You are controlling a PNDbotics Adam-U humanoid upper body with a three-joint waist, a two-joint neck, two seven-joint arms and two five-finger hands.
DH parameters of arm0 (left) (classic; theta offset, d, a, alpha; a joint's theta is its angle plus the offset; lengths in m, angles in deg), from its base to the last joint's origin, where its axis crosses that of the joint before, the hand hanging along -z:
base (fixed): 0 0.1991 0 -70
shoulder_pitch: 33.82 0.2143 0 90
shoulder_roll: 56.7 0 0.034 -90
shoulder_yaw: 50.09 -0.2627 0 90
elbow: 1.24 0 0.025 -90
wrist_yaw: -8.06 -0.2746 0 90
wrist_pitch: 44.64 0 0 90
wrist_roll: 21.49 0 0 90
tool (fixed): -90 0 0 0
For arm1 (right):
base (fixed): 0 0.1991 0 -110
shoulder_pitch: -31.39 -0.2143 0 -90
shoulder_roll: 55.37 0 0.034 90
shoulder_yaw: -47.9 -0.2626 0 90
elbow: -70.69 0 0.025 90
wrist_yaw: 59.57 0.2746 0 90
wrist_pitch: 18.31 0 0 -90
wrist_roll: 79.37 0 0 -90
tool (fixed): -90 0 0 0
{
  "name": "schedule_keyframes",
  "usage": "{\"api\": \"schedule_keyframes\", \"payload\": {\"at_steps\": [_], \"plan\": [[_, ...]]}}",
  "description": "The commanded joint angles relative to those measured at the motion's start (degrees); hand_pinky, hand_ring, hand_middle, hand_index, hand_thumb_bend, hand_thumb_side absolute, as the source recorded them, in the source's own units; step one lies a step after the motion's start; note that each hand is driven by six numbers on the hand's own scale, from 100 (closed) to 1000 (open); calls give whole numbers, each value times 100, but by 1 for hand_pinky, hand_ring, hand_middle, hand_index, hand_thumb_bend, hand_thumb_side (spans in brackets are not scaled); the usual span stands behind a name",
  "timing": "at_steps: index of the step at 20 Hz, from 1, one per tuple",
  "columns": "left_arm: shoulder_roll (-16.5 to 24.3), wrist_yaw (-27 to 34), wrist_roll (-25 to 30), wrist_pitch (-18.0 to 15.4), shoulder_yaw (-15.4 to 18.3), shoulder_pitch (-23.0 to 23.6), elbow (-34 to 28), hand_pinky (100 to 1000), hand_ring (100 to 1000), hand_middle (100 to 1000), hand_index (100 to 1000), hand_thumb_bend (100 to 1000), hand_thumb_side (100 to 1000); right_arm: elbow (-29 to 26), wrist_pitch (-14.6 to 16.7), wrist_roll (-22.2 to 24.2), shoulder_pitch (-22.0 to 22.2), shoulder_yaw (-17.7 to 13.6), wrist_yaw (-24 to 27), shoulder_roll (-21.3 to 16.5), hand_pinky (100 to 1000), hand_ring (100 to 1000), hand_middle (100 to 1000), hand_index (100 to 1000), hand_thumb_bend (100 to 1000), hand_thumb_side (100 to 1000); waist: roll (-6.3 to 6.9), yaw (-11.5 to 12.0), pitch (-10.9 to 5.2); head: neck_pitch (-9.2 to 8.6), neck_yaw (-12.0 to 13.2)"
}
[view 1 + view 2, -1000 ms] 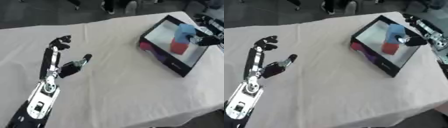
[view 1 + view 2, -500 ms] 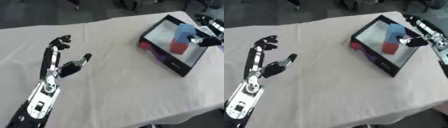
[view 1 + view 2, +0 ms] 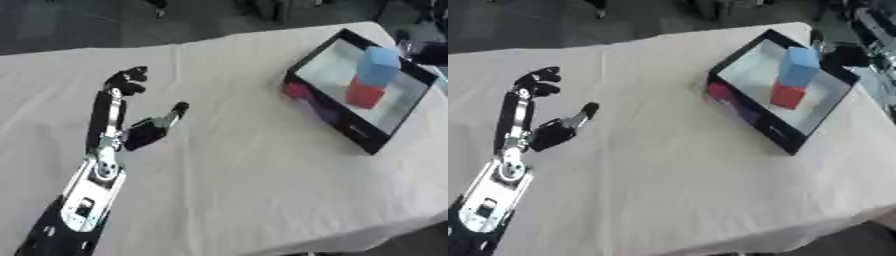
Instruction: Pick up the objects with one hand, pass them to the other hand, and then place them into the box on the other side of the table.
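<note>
the blue block point(image 3: 800, 67) stands in the box point(image 3: 741, 115) at two o'clock, on top of a red block point(image 3: 787, 95). right hand point(image 3: 843, 54) just off it, fingers unclear. it should lift clear without nudging either. left hand point(image 3: 131, 132) hovers open at nine o'clock.

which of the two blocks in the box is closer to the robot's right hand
The blue block. It sits near the box's middle, next to the right hand, while the red block lies beneath it.

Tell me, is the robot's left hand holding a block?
No, the left hand hovers open over the white table holding nothing; the blue block and red block are in the box.
</note>
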Motion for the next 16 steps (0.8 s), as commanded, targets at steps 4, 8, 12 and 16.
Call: {"api": "schedule_keyframes", "payload": {"at_steps": [4, 8, 12, 16], "plan": [[272, 88, -23, 145, 111, -159, -257, 727, 632, 709, 813, 445, 511, -661, -469, 81, -92, -29, 629, -189, 1000, 1000, 1000, 1000, 100, 418, 19, 44, -177, 117, 294], [562, 225, 45, 475, 249, -242, -343, 745, 679, 746, 834, 515, 500, -753, -564, 197, -38, -4, 1008, -195, 1000, 1000, 1000, 1000, 100, 450, 73, 107, -212, 209, 543], [977, 441, 302, 840, 406, -319, -478, 769, 723, 771, 842, 479, 512, -789, -490, 226, 20, -19, 1376, -240, 1000, 1000, 1000, 1000, 100, 211, 118, 169, -252, 279, 641], [1517, 563, 592, 1219, 598, -352, -647, 774, 723, 745, 834, 495, 500, -777, -450, 239, 62, -4, 1755, -301, 1000, 1000, 1000, 1000, 100, 219, 153, 214, -283, 341, 647]]}}
